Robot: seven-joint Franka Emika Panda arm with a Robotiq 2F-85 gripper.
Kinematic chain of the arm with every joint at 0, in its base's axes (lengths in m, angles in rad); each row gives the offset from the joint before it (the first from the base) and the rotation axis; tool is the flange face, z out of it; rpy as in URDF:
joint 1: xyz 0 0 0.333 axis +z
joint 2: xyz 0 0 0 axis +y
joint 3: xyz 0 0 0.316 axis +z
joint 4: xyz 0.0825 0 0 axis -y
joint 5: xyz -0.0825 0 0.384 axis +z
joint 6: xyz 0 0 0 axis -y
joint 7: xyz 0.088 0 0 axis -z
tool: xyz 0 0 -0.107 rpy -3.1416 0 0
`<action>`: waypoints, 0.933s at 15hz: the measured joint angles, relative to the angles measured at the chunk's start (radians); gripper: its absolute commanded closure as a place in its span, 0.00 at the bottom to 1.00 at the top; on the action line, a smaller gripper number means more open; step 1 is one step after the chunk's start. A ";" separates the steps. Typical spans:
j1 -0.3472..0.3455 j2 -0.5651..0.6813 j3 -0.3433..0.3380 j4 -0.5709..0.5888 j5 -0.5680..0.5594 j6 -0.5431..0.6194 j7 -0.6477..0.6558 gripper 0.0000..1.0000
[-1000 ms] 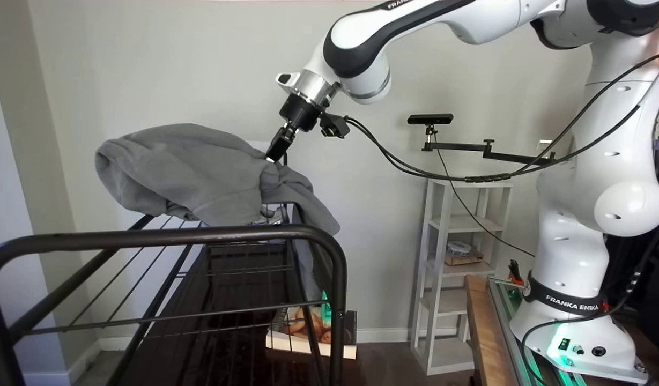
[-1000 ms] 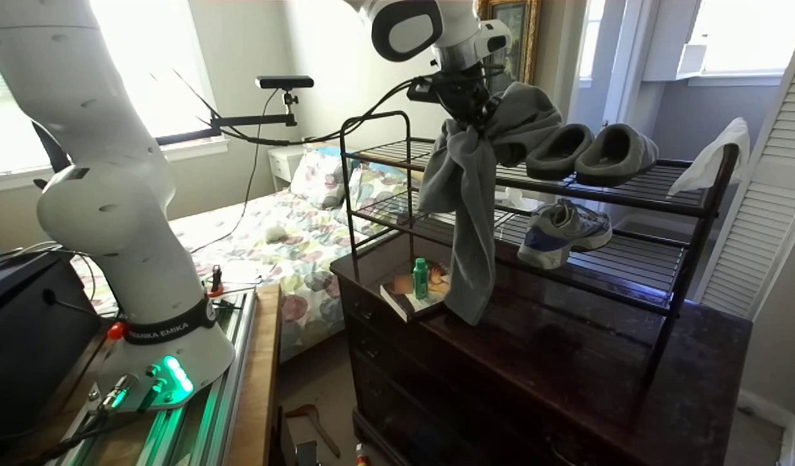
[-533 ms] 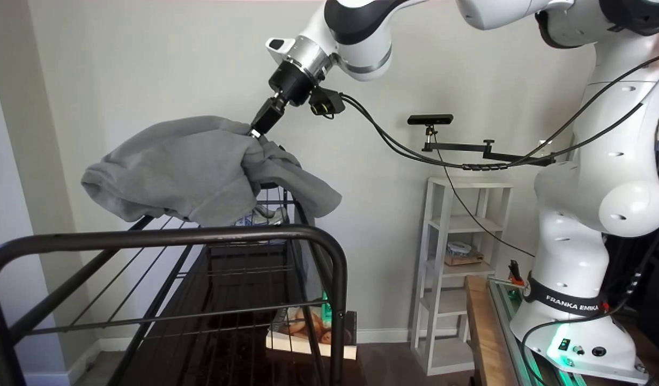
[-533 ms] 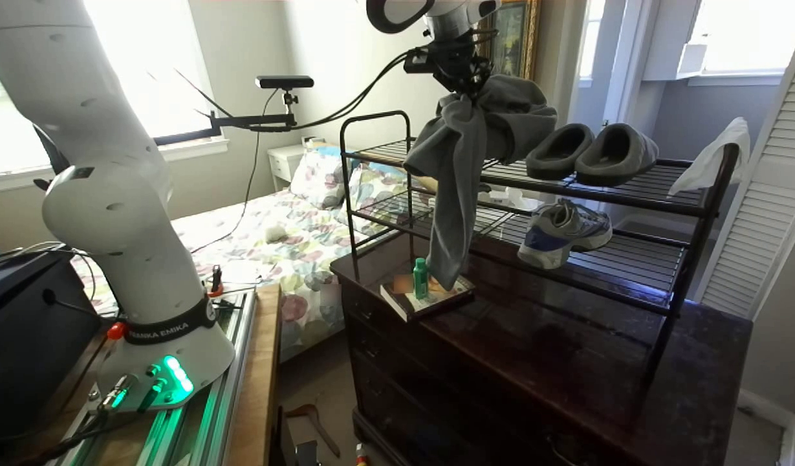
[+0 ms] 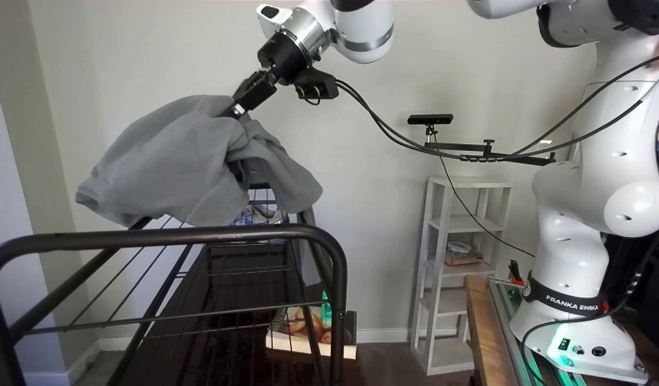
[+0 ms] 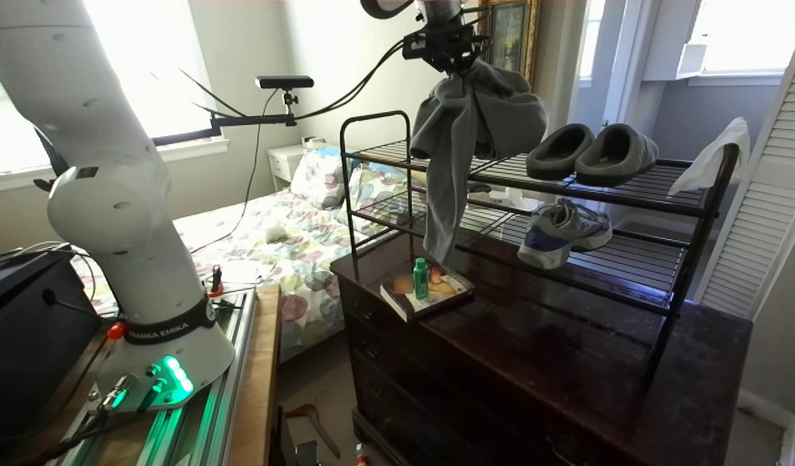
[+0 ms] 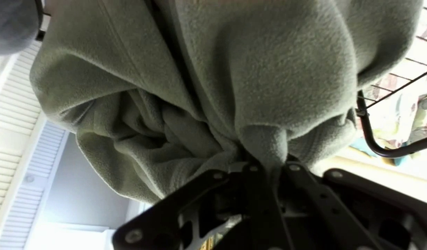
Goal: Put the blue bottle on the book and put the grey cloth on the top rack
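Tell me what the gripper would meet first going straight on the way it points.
The grey cloth: its bunched folds, pinched in the gripper, lie straight ahead. Beyond them the top rack probably comes next, but depth is unclear.

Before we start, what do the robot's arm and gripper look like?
The arm is mostly white and rounded, with black cables, a black FRANKA EMIKA band, green lights beneath and a silver collar near its tip. The gripper is black and angular, with grey bolt heads.

The grey cloth (image 6: 450,133) hides part of the top rack (image 6: 662,191)
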 measured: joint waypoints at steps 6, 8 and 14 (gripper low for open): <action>0.009 0.023 0.008 0.013 0.123 -0.125 -0.178 0.98; 0.007 0.042 0.008 0.012 0.123 -0.167 -0.196 0.98; 0.002 0.125 0.021 0.011 0.067 -0.157 -0.198 0.39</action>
